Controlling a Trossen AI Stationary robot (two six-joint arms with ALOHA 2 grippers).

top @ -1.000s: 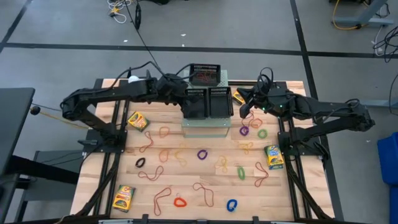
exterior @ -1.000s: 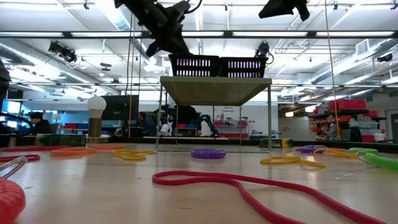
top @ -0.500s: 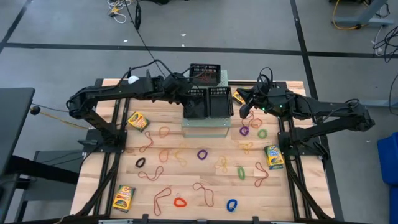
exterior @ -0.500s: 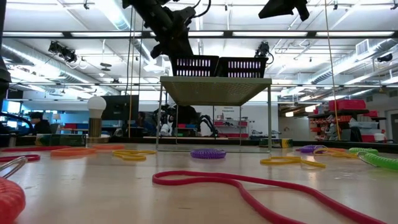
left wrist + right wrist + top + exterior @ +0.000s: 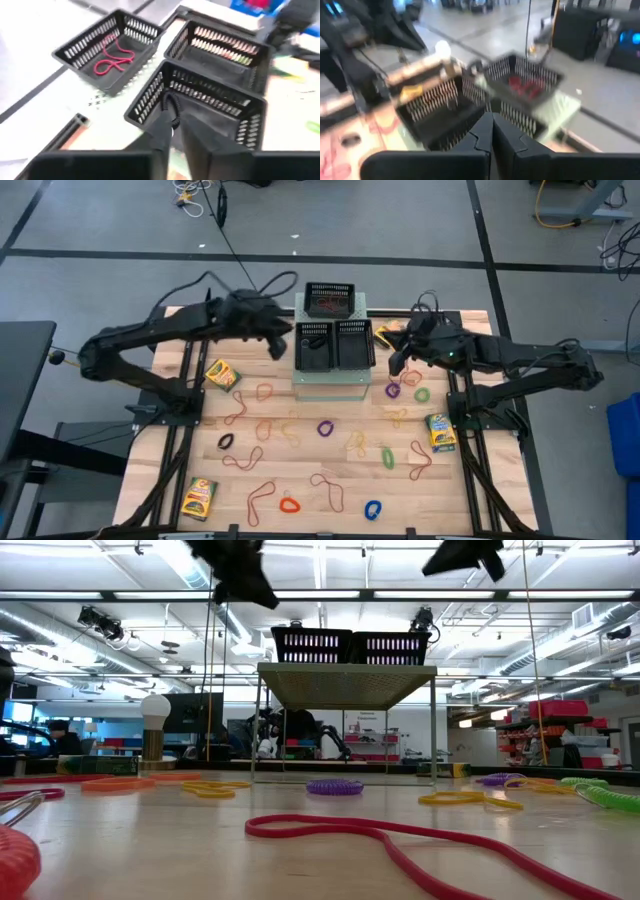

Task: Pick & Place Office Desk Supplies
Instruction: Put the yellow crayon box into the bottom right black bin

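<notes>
Three black mesh trays (image 5: pixel 335 330) sit on a pale-green perforated box (image 5: pixel 330 388) at the table's far middle; the far tray holds red bands (image 5: pixel 114 57). My left gripper (image 5: pixel 281 343) (image 5: pixel 176 125) hovers high, just left of the near-left tray (image 5: pixel 200 107), nearly shut, holding nothing. My right gripper (image 5: pixel 393 361) (image 5: pixel 492 125) hangs shut just right of the trays, holding nothing. Orange-brown bands, coloured loops (image 5: pixel 325 428) and crayon boxes (image 5: pixel 222 373) (image 5: pixel 440 430) lie flat on the table. My left gripper has nothing between the two fingertips. A small black loop lies inside the near-left tray. Its fingers slant down toward the trays from the table's left.
More crayon boxes lie at the near-left corner (image 5: pixel 199 497) and right of the trays (image 5: pixel 383 335). Bands and loops are scattered over the table's middle and near half (image 5: pixel 290 504). In the low view the box stands on thin legs (image 5: pixel 345 685), with a red band (image 5: pixel 400 845) close by.
My left gripper has drawn back from above the near-left tray toward the table's left and has risen. The right arm has moved slightly.
</notes>
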